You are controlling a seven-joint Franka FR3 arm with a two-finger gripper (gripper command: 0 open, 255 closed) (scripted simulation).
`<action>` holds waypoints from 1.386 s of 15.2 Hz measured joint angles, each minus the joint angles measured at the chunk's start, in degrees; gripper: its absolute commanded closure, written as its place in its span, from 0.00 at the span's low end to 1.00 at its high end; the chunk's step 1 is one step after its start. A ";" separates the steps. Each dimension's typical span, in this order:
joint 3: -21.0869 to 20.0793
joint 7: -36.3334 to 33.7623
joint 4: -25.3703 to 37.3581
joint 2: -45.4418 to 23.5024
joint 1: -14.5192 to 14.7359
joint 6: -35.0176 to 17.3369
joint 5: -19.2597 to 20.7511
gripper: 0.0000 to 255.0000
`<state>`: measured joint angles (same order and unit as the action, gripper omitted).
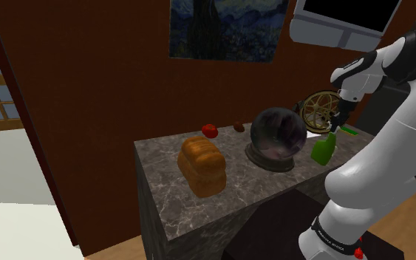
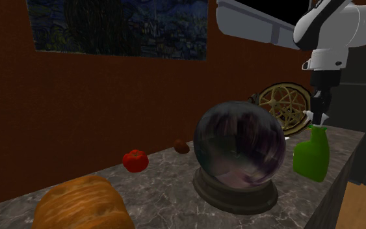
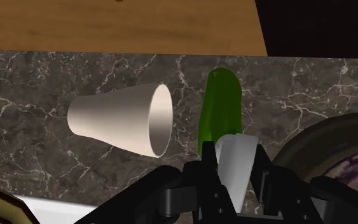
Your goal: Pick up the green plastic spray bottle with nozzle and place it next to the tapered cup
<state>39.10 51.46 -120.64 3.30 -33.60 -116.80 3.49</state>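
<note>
Tool (image 3: 234,175) clasps the green spray bottle (image 3: 220,108) by its white nozzle, holding it upright; bottle stands on the tabletop (image 1: 158,159) at three o'clock from the crystal ball (image 1: 276,137) in the shoulder view, just beside the toppled tapered cup (image 3: 123,119); release seems due.

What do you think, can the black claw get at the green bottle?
Probably yes. The gripper sits right over the green spray bottle, at its white nozzle, with nothing between them. The white cup and the glass ball are off to the sides.
</note>
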 measured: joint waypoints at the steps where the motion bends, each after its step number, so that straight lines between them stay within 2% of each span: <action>1: 0.01 0.01 -0.02 -0.01 0.00 -0.03 -0.01 1.00; 3: 0.01 0.02 -0.03 -0.02 -0.01 -0.06 -0.02 1.00; 4: 0.01 0.03 -0.03 -0.02 -0.01 -0.06 -0.02 0.00; 10: 0.01 0.03 -0.03 -0.02 -0.01 -0.07 -0.02 0.00; 15: -0.59 -0.93 4.85 1.93 0.26 6.34 1.05 0.00; 21: -0.60 -0.94 5.46 2.17 0.23 7.18 1.19 0.00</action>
